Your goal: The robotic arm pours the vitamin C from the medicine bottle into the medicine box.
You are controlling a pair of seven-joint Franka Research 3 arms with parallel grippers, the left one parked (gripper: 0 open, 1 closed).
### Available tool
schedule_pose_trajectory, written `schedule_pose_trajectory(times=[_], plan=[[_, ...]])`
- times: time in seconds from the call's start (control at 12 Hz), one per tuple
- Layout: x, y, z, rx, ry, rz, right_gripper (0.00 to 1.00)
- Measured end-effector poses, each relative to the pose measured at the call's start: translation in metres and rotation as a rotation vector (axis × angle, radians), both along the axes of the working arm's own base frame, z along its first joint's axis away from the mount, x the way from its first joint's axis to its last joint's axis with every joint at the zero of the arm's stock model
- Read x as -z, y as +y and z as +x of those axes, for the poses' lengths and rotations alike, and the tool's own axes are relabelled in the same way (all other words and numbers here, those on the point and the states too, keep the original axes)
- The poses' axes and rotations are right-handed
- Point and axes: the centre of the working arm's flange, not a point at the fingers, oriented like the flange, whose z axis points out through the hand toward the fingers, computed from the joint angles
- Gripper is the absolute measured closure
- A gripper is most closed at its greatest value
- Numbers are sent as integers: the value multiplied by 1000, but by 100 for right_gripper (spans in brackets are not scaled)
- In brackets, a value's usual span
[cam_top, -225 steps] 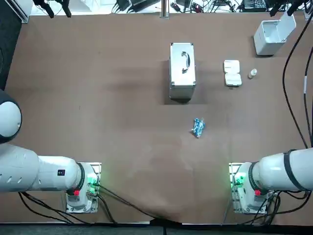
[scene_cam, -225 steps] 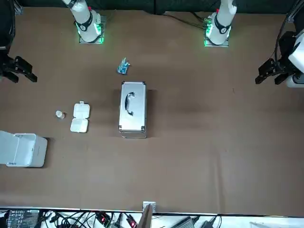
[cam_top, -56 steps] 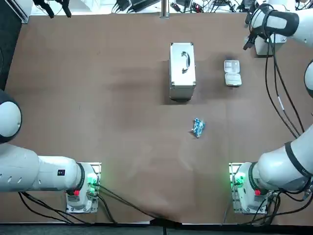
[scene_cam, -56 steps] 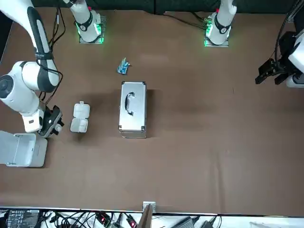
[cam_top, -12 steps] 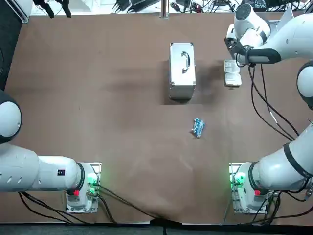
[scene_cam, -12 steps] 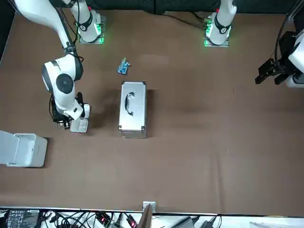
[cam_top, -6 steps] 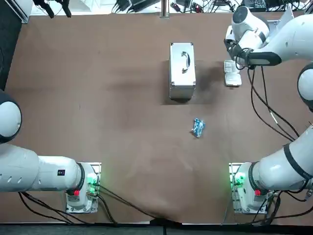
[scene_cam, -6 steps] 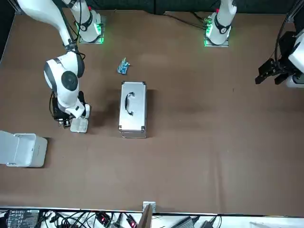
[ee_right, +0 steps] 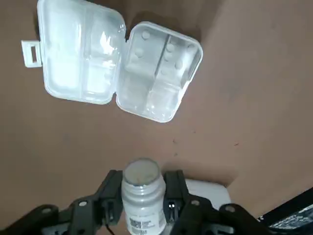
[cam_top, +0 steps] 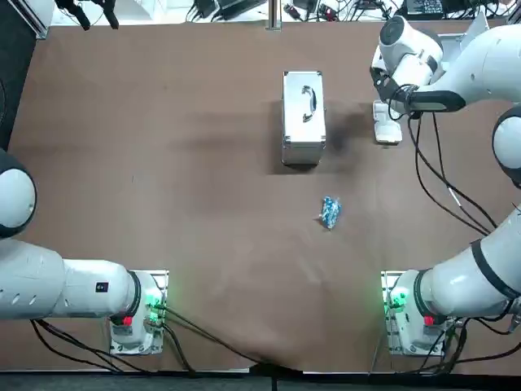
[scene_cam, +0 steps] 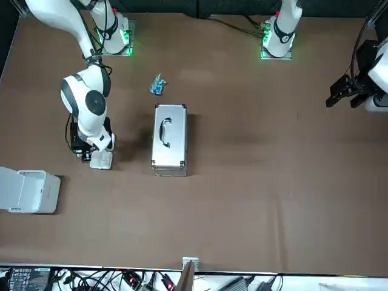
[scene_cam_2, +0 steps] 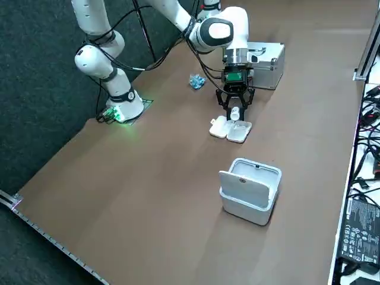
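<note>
snugly, white bottle (ee_right: 141, 206) in right gripper (ee_right: 143, 179) near box (ee_right: 118, 68)

— What colours did you note?
— A translucent white medicine box (ee_right: 117, 68) on a plain brown table (cam_top: 163, 163). The medicine bottle (ee_right: 142, 208) was white, its top perhaps speckled beige.
— And the right gripper (ee_right: 143, 180), clasping it above the table?
— Black fingers (ee_right: 111, 193).

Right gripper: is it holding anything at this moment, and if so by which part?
Yes: the right gripper holds the medicine bottle, its fingers clamped on opposite sides of the bottle's body just below its top.
</note>
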Motion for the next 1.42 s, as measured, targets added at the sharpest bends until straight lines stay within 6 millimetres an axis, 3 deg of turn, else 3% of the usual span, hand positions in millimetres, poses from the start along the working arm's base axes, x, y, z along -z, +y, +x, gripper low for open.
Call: schedule_pose_trajectory(times=[1.0,1.42], plan=[[9,8,-1,5,-46,-111,56],[6,-4,3,95,-55,-64,56]])
